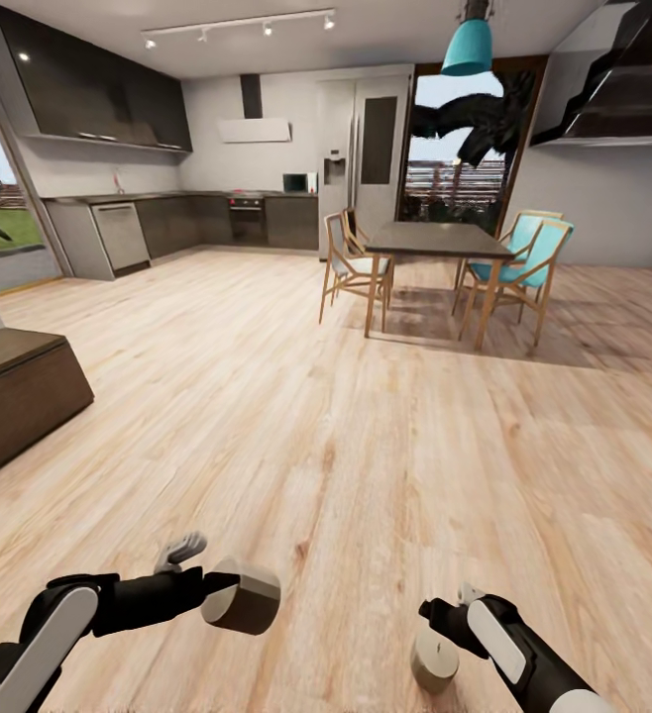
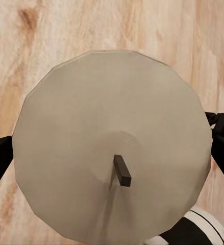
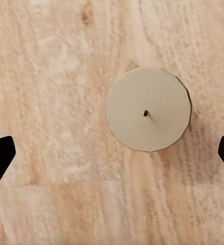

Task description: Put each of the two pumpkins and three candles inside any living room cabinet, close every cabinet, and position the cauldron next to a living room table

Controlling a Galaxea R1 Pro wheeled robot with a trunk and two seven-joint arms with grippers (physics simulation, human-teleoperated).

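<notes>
**Two candles, one on the wooden floor**

Far left, a dark-brown cabinet (image 1: 19,396). Near left, the left gripper (image 1: 229,592) pinches a candle (image 1: 242,595); the left wrist view adds its wick (image 2: 122,170). Near right, the right gripper (image 3: 112,153), fingers spread, hangs above a second candle (image 3: 148,109) on the floor (image 1: 366,426), untouched.

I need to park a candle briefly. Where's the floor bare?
The wood floor is bare between the cabinet at left and the dining table with its chairs. Crowded: under that table, and around the candle by the right gripper.
</notes>
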